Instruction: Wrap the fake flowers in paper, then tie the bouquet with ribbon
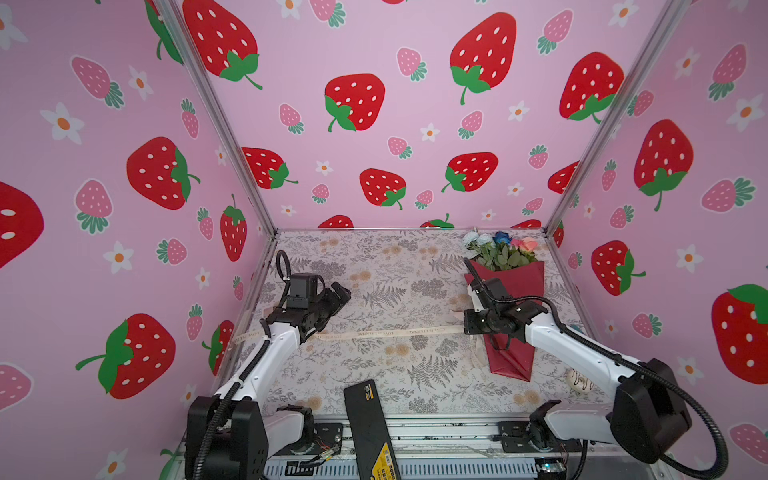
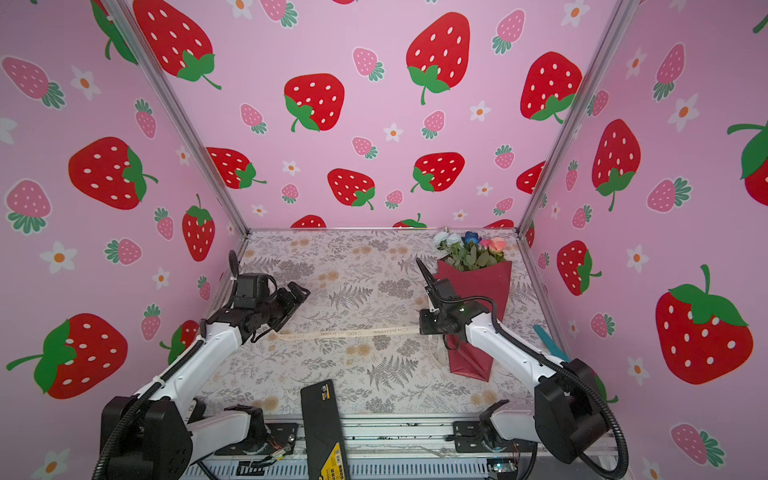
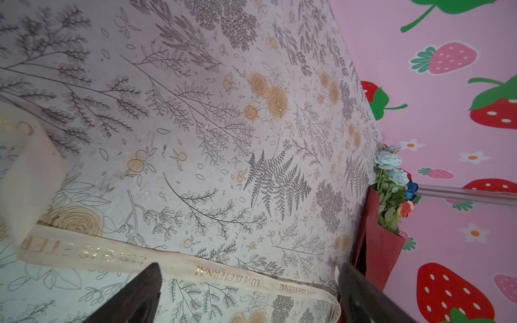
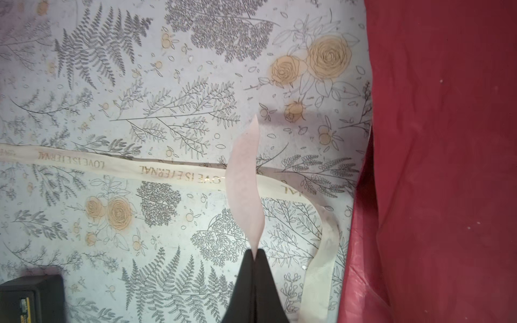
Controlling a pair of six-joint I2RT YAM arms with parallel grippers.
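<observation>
**Obscured areas.** In both top views the right arm crossed over the bouquet of fake flowers (image 1: 521, 282) and hid the middle of its wrapper. The fingertips of the right gripper (image 4: 255, 251) could not be made out there. The right wrist view showed red paper on its right side and no blooms. The black slab-shaped device (image 1: 368, 419) ran off the lower frame edge, and its yellow label was unreadable.

**Tool state.** Right gripper: jaws together, pinching the end of a pale pink strip (image 4: 244, 181) (whether it joined the ribbon could not be told). Left gripper (image 3: 249, 268): jaws wide apart, gripping nothing. The ribbon (image 3: 229, 274) showed in the gap between them.

**Location.** The bouquet lay flat beneath the right wrist. Its wrapper edge was just beside the right gripper and its blooms pointed away beyond it. It was well apart from the left gripper.

**Materials.**
- Wrapper: dark red glossy paper, folded into a tapered cone.
- Blooms: pale blue, dark blue and coral, above green leaves.
- Ribbon: a cream band with gold lettering, flat on the table cover (image 1: 374, 266) and curling near the wrapper.
- Table cover: a matte sheet printed with grey ferns and tan roses.
</observation>
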